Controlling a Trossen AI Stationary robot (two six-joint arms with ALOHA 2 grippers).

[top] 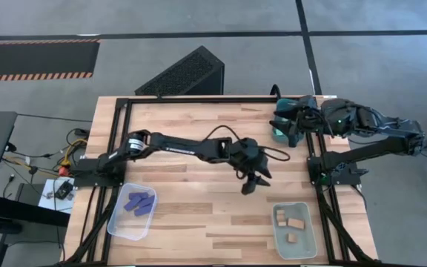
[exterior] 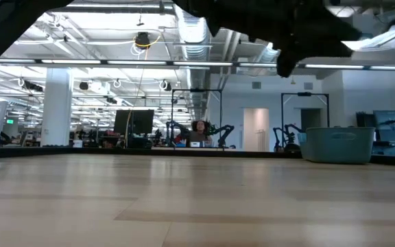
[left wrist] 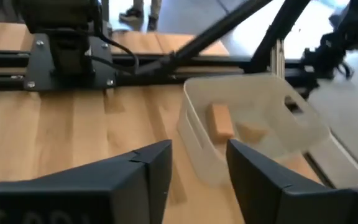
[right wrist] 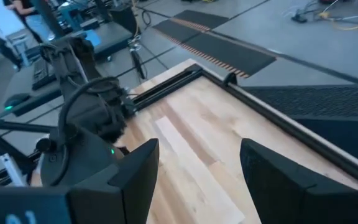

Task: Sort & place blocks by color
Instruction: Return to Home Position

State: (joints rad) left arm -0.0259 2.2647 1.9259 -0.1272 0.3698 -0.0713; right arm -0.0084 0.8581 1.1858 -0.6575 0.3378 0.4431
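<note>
the left end effector (top: 254, 183) hangs above the bare wood of the bench (top: 199, 119) near its middle, with its arm stretched out from the left side. in the left wrist view its two fingers (left wrist: 157, 165) stand apart with a plain gap between them and grip nothing.

just beyond them sits a pale translucent bin (left wrist: 194, 127) with tan blocks (left wrist: 221, 121) lying on its floor. seen from above, this bin is at the bench's right side, toward the lower edge of the picture, and holds a few tan pieces. the end effector is near it but not over it.

the dark blue blocks (top: 139, 202) lie together in a clear bin (top: 117, 222) at the bench's left side, well apart from the tan ones.

the right end effector (top: 291, 122) waits folded back at the right rear of the bench, over a teal bin (top: 276, 134). the arm covers most of that bin, so what is inside it cannot be told. in the right wrist view its fingers are spread wide and hold nothing — only bench wood shows in the gap.

no loose blocks show on the bench.
</note>
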